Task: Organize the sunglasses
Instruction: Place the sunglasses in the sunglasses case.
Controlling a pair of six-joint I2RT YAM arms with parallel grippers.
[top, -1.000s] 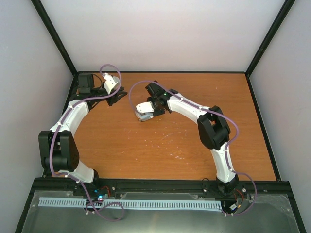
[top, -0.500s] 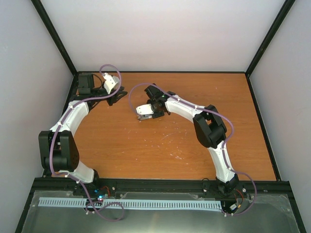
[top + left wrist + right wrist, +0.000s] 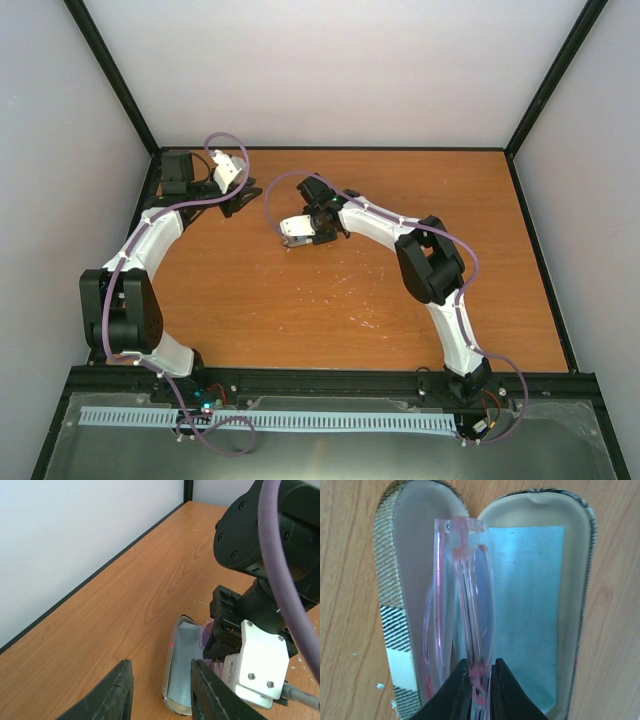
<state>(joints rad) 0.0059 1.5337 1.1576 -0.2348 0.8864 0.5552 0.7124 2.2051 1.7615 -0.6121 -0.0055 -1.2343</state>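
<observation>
The brown striped case (image 3: pixel 387 570) lies open on the wooden table (image 3: pixel 345 605), both shells facing up. The sunglasses (image 3: pixel 465 595), folded, stand on edge lengthwise over the case, along the seam between its two shells; whether they touch its lining cannot be told. The light blue cloth (image 3: pixel 530 605) lies flat inside one shell of the case, just beside the glasses. The right gripper (image 3: pixel 479 677) is over one end of the case, its fingers slightly open and opening around the pink frame. The left gripper (image 3: pixel 161 692) hangs apart from the case, pointed toward it, its fingers partly open with nothing held between them
</observation>
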